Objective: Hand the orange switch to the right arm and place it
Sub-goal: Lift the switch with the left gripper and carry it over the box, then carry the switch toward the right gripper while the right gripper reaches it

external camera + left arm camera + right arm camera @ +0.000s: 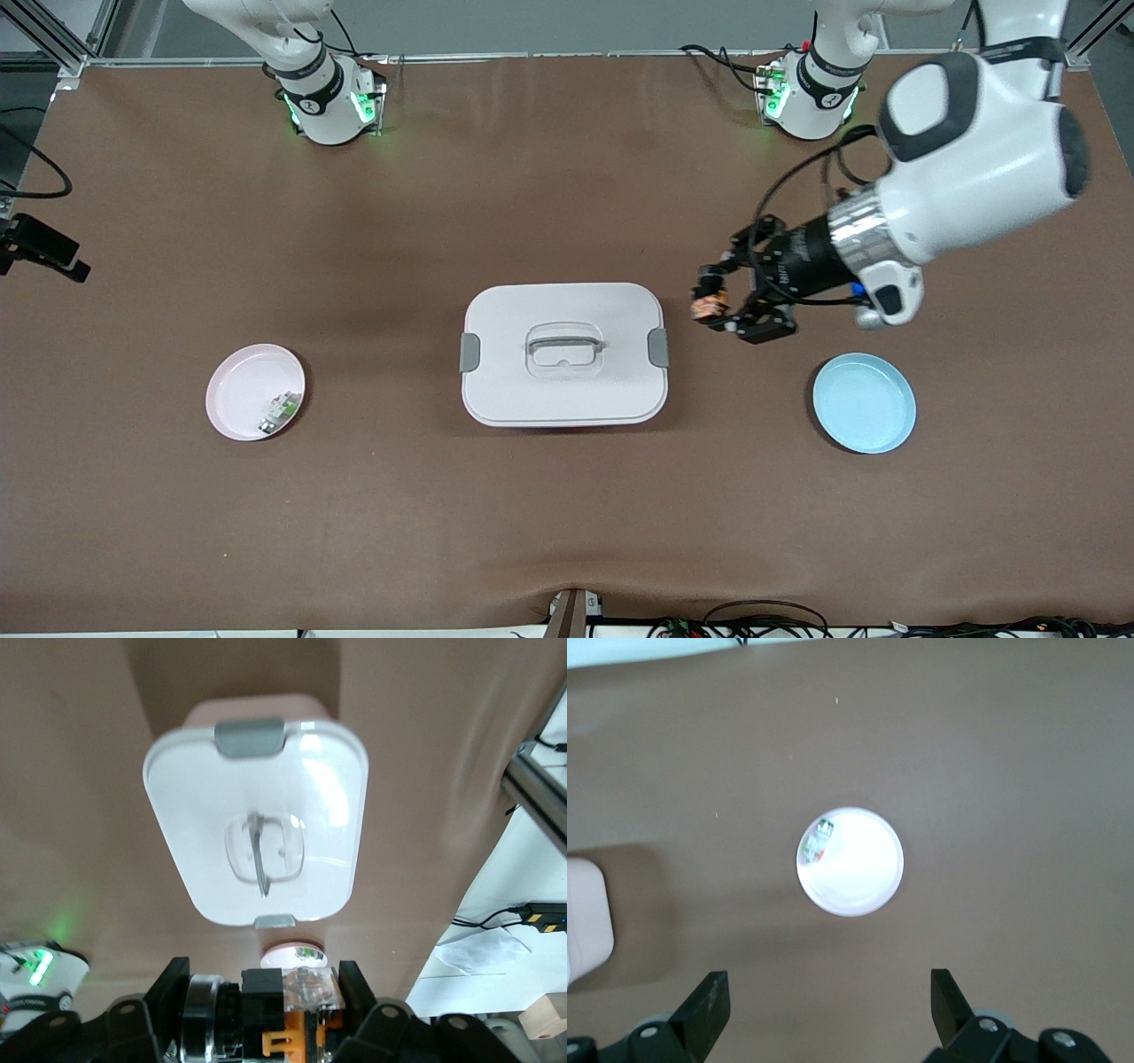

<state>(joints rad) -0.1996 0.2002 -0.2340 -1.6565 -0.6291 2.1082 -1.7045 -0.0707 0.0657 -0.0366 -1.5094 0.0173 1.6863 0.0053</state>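
Orange switch (710, 306) sits pinched in the left gripper (719, 306) beside the box (563, 354), awaiting handover to the wide-open right gripper (830, 1001) off to the side of the pink plate (859, 877).

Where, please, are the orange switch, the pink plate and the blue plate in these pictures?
orange switch (709, 305): front view, on its orange body in the left gripper's grip.
pink plate (241, 390): front view, on its bare inner surface.
blue plate (864, 402): front view, on its middle.

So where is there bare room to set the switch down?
The blue plate is bare. Open mat lies between the white box and the pink plate, which already holds a small part at its rim.
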